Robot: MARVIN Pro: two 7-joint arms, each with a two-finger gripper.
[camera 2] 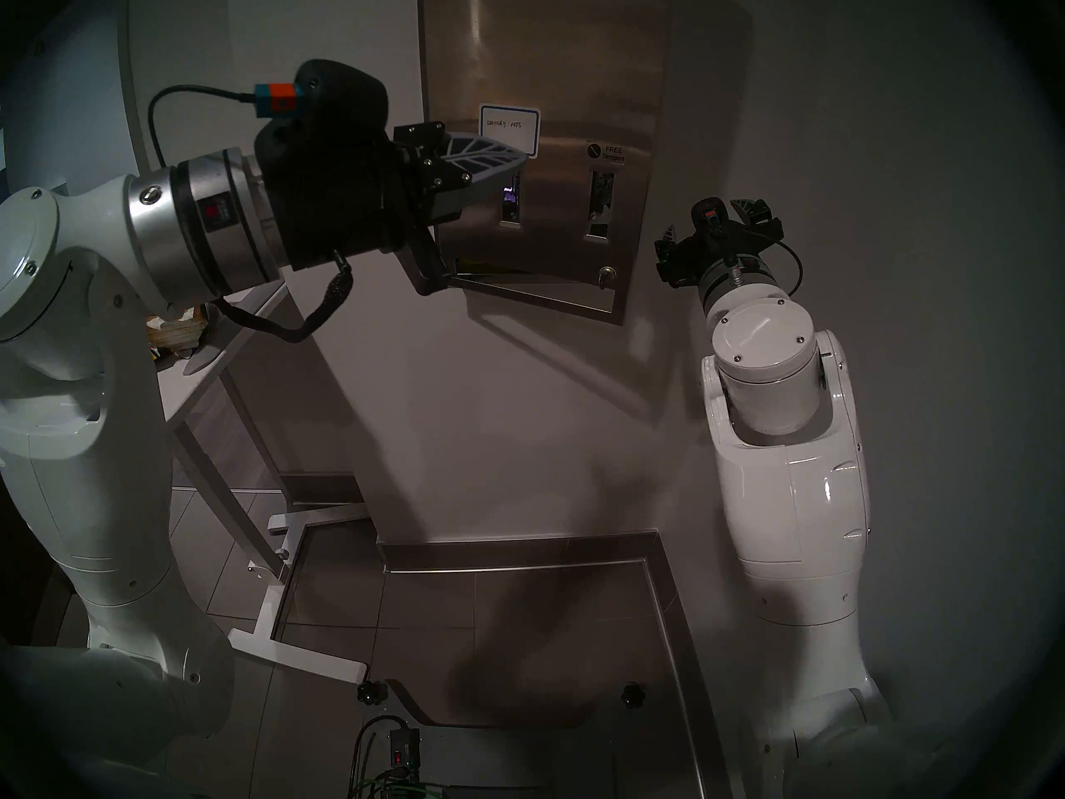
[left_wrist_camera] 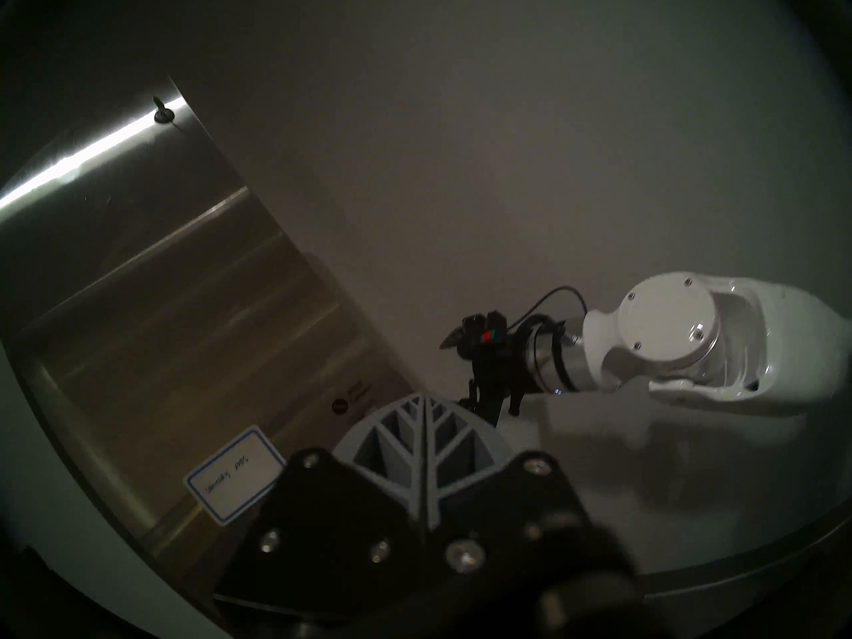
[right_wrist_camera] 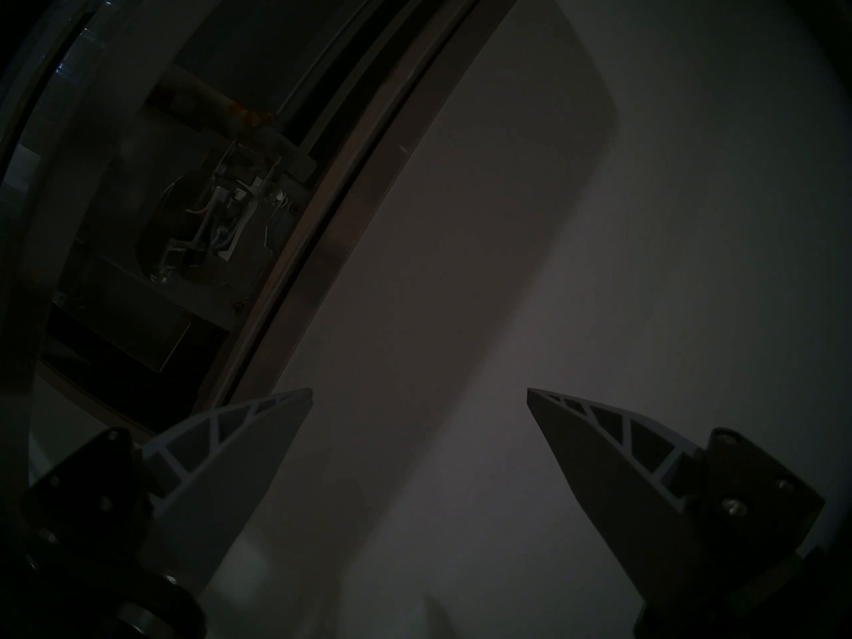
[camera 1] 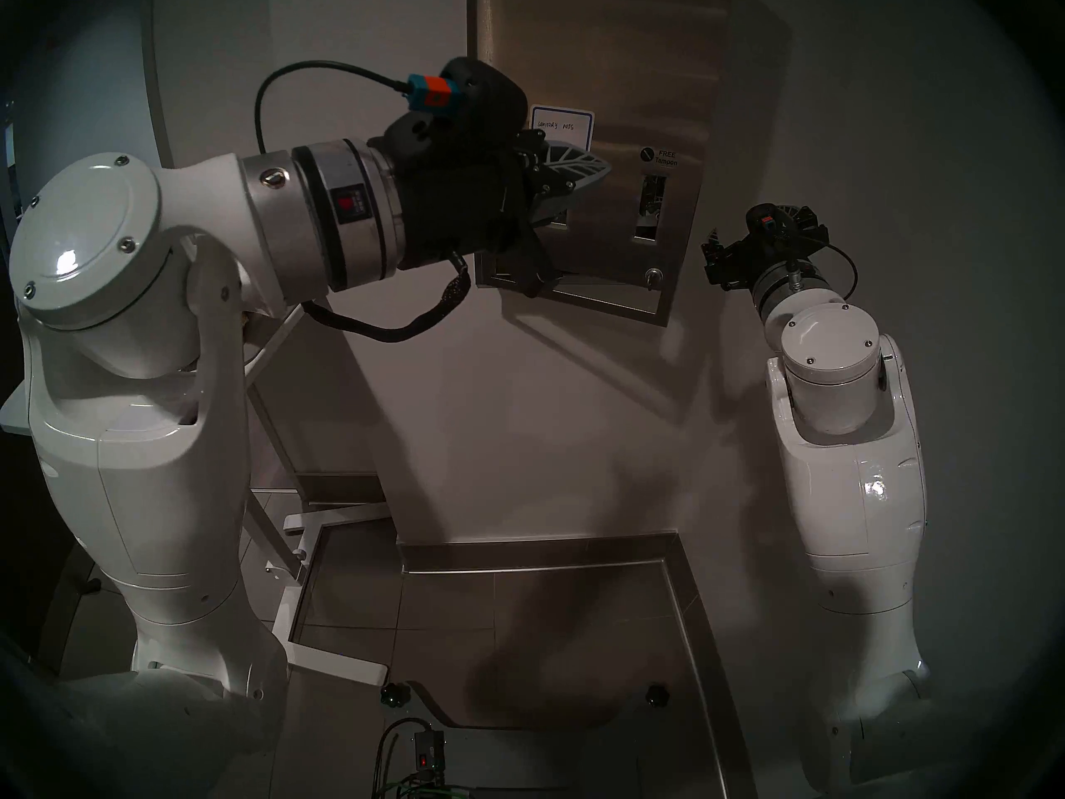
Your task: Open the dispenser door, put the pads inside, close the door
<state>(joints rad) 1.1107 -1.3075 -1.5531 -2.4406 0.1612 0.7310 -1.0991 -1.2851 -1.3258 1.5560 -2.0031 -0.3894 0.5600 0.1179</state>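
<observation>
The brushed-steel dispenser door (camera 1: 634,60) (camera 2: 547,60) (left_wrist_camera: 161,301) hangs on the wall and stands ajar, its right edge off the wall. It carries a blue-bordered label (camera 1: 562,126) (left_wrist_camera: 235,474), two lever slots and a round lock (camera 1: 654,273). My left gripper (camera 1: 605,169) (camera 2: 521,155) (left_wrist_camera: 425,400) is shut and empty, with its tips in front of the door just below the label; contact cannot be told. My right gripper (camera 1: 755,227) (camera 2: 706,221) (right_wrist_camera: 419,393) is open and empty, right of the door by the wall. The right wrist view looks through the gap at the dispenser (right_wrist_camera: 216,209) with its lever mechanism. The pads are out of view.
A white side table (camera 2: 230,342) stands at the left behind my left arm, with crumpled wrapping (camera 2: 173,325) on it. Its white legs (camera 1: 299,579) rest on the tiled floor. A steel kick strip (camera 1: 547,555) runs along the wall's foot.
</observation>
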